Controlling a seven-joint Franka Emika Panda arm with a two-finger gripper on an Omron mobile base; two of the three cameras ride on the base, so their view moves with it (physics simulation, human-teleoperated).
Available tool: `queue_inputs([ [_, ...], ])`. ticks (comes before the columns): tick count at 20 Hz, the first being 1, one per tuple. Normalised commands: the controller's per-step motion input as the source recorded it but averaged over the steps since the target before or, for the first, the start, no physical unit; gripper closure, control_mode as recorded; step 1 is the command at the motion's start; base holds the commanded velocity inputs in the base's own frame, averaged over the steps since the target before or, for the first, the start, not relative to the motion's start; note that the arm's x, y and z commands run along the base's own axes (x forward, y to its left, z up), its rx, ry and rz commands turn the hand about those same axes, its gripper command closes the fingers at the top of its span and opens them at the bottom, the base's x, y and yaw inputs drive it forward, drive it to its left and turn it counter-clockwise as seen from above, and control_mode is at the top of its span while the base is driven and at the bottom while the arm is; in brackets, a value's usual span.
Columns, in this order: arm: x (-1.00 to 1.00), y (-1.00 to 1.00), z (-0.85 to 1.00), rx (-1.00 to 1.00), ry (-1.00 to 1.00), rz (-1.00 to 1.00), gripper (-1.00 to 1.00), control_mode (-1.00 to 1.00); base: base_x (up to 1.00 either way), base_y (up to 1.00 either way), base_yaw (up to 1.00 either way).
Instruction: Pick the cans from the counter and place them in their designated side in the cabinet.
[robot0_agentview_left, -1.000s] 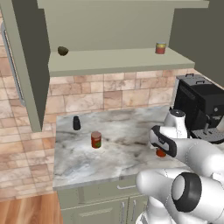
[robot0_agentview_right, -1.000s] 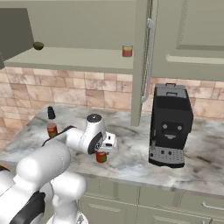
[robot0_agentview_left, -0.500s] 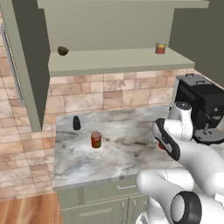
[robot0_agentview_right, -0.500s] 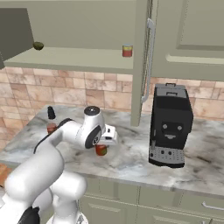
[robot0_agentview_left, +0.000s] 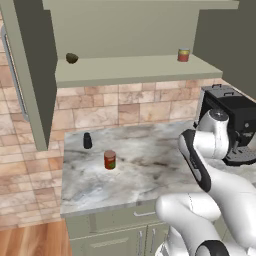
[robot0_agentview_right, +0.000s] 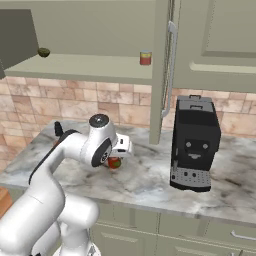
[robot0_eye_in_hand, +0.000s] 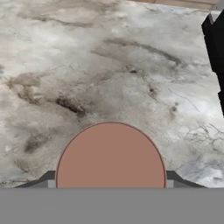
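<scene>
Labelled red-orange cylindrical can (robot0_eye_in_hand: 111, 155) clamped between the two dark fingertips (robot0_eye_in_hand: 48, 178) of the white arm's gripper (robot0_agentview_right: 116, 161), raised just above the grey-white marble counter (robot0_agentview_left: 145, 165). Another labelled red can with brownish-pink top (robot0_agentview_left: 110, 159) upright on that counter, near small black bottle (robot0_agentview_left: 87, 140). Olive-green wall cabinet shelf (robot0_agentview_left: 130, 70) overhead.

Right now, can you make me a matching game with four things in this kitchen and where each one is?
Things:
1. held red can
2. other labelled can
3. black bottle
4. coffee machine

Places:
A. standing free in the middle of the counter
B. at the counter's right end
C. between the fingers of the tool
D. near the brick wall, behind the standing can

Pairs: 1-C, 2-A, 3-D, 4-B
</scene>
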Motion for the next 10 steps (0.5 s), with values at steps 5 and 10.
queue_inputs([
  [5,0.0,0.0,0.51,-0.01,-0.09,0.02,1.0,-1.0,0.0,0.0,0.0],
  [10,0.0,0.0,0.44,-0.02,-0.1,0.02,1.0,-1.0,0.0,0.0,0.0],
])
